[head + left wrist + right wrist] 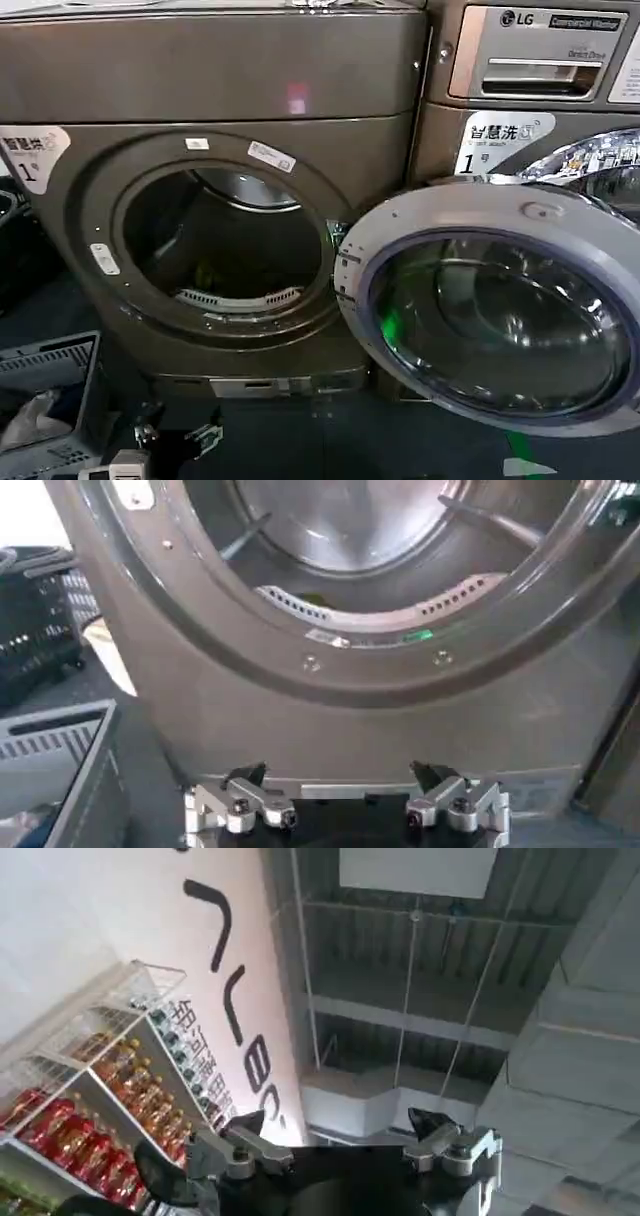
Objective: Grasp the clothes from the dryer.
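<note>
The dryer [215, 90] is a large bronze-grey machine, and its round glass door [500, 320] is swung wide open to the right. Deep in the drum lies a small patch of yellow-green clothes [207, 272], which peeks over the perforated lip [315, 600] in the left wrist view. My left gripper [343, 780] is open and empty. It hangs low in front of the dryer's lower panel, below the opening [177, 436]. My right gripper [340, 1133] is also open and empty, pointing up at the ceiling away from the machine.
A grey plastic basket [60, 365] holding a white cloth [30, 420] stands on the floor at the lower left. A black basket [40, 620] sits beyond it. The silver LG washer [530, 60] is to the right, behind the open door. Shelves of bottles [90, 1118] show behind my right gripper.
</note>
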You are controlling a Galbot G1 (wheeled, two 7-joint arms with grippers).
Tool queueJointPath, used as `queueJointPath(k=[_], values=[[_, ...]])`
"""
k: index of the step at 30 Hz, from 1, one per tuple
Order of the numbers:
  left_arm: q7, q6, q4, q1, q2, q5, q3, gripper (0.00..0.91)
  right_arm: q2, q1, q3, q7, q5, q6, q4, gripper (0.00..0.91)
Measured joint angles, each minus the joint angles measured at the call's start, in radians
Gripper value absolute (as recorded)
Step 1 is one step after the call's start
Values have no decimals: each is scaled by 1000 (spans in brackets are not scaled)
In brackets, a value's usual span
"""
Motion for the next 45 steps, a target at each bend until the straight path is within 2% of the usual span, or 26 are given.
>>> queueJointPath(k=[23, 38, 45], values=[[25, -30, 24, -95, 53, -31, 27, 907, 33, -58, 15, 34, -22, -17, 18, 907], [32, -33, 150, -329, 107, -103, 53, 907, 54, -88, 22, 35, -23, -26, 43, 907], [29, -42, 248, -473, 104, -112, 85, 907, 63, -103, 29, 34, -20, -28, 50, 907]])
